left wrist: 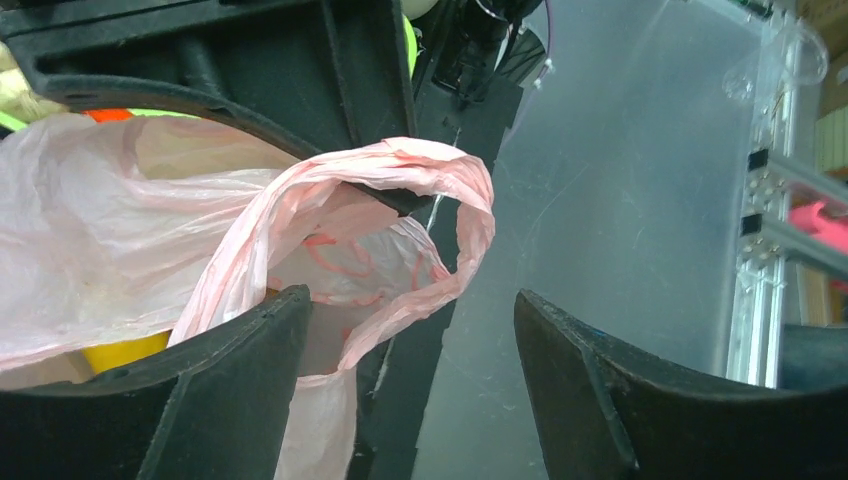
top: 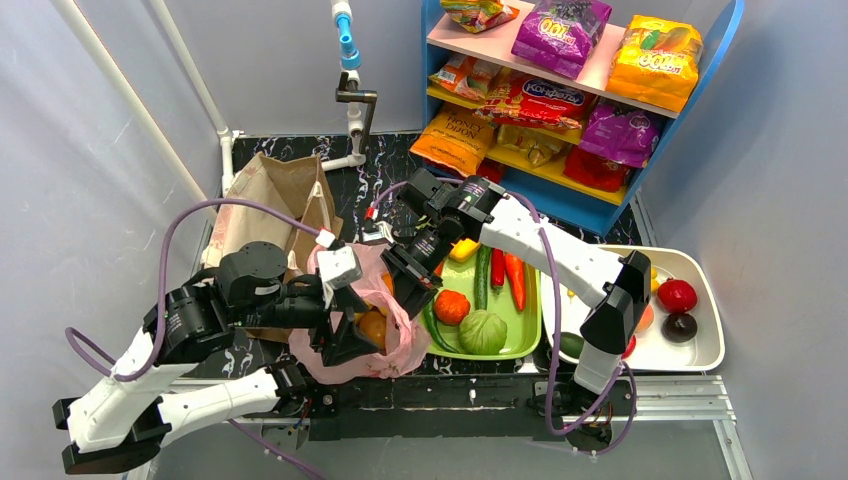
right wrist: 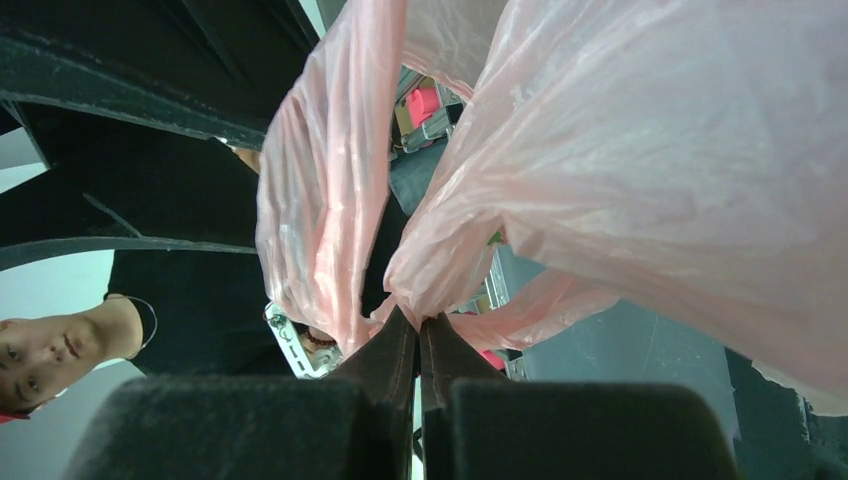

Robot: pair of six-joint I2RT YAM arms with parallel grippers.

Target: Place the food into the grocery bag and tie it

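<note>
Grocery bag (top: 400,345) sits near the table's front edge, between both grippers, with a yellow fruit (top: 372,327) showing inside. Right gripper (right wrist: 418,335): fingers pressed together, pinching bag film beside one handle. Left gripper (left wrist: 410,320): fingers spread, handle loop (left wrist: 440,175) hanging just ahead, not gripped. Judged: loading partly done, knot not begun. Beyond, produce lies on green tray (top: 528,335) and white tray (top: 715,345). Farthest back are shelf packets: orange packet (top: 455,138) reads "HONEY DIJON", a red one reads "КОНФЕТЫ".

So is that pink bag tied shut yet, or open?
Open, untied. The pink bag gapes over orange fruit; right gripper pinches its plastic, one handle loop stands free.
</note>
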